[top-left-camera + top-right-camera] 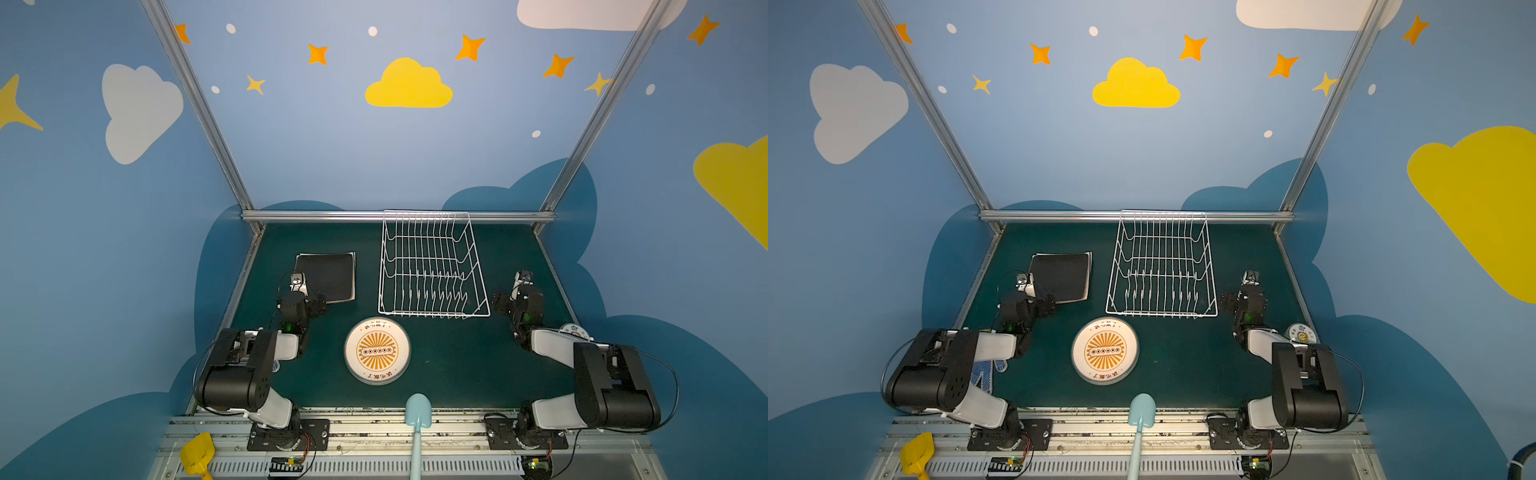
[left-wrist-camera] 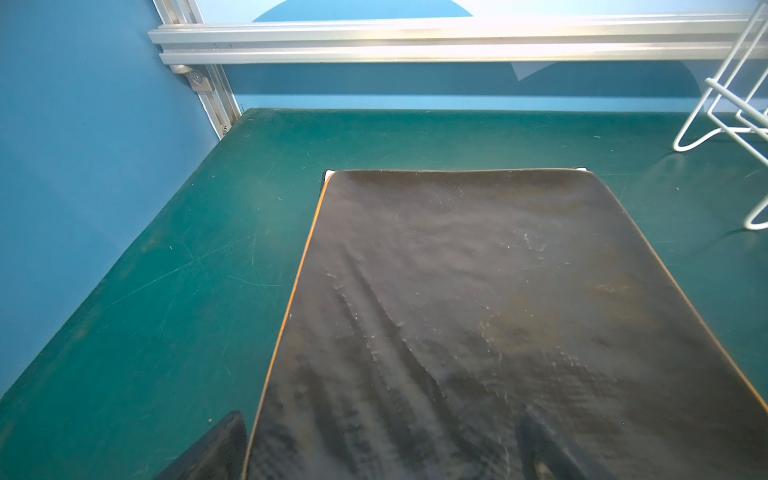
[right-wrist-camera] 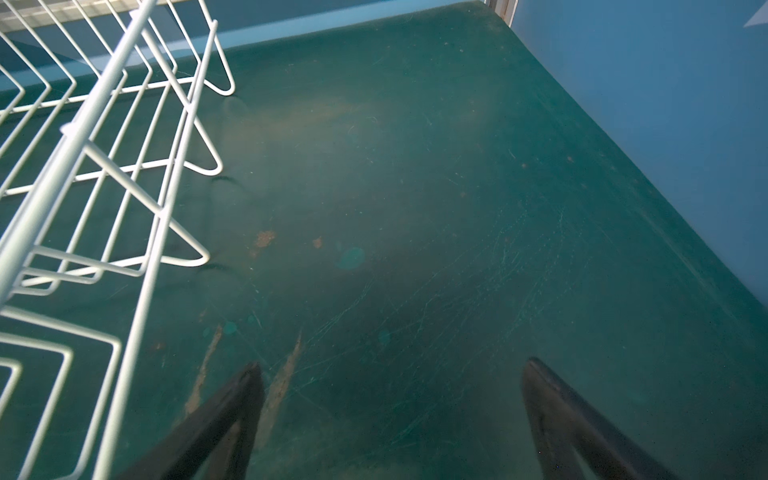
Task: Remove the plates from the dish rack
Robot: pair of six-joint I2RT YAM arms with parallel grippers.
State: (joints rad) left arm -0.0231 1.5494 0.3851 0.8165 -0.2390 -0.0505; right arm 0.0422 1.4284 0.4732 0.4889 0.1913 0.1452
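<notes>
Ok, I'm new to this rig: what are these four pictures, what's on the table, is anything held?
Two robot arms work at a green table, each ending in a two-finger gripper. Two pictures come from one paired camera overhead; the other two from cameras on the wrists. The rack stands at the back, no plates in it. Left of it lies a black plate; a round plate lies in front, a second round plate peeks from behind the right arm. The left gripper is over the black plate, the right gripper over bare table by the rack. Both are open, holding nothing.
</notes>
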